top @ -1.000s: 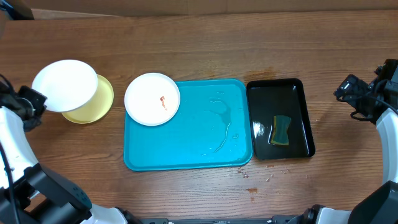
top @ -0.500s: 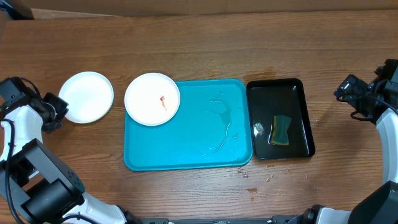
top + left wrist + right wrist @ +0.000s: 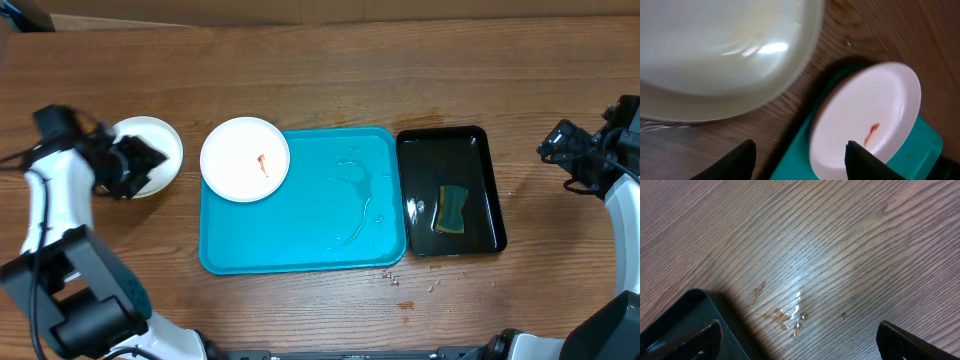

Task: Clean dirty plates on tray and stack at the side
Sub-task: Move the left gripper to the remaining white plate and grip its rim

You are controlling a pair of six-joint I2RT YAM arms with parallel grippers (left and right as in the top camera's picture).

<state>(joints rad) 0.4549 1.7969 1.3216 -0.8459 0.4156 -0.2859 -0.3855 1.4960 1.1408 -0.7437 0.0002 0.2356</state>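
Brown wood-grain bench [image 3: 320, 70] fills the overhead view, with the turquoise tray [image 3: 300, 255] lying near its middle and a glossy black tray [image 3: 495, 190] just beside it on the right. A white plate with a small brown smear [image 3: 235, 150] sits at the turquoise tray's far left corner, its edge hanging out over the rim; thin trails of water [image 3: 360, 200] glisten on the bare tray floor to its right. A green and yellow sponge [image 3: 453, 209] lies in the black tray. Off the tray to the left, a second white plate [image 3: 160, 140] rests on a yellow plate, partly covered by the left pincer [image 3: 135, 165], which hangs over its near edge. From the left wrist, this plate [image 3: 715, 45] looks pale and glossy, the smeared plate [image 3: 865, 120] lies beyond it, and the left pincer [image 3: 800, 165] stands well spread with nothing between its fingers. The right pincer [image 3: 555, 145] hovers over bare bench beyond the black tray; its wrist view shows it spread wide and empty [image 3: 800, 345], above a few water droplets [image 3: 790, 317].
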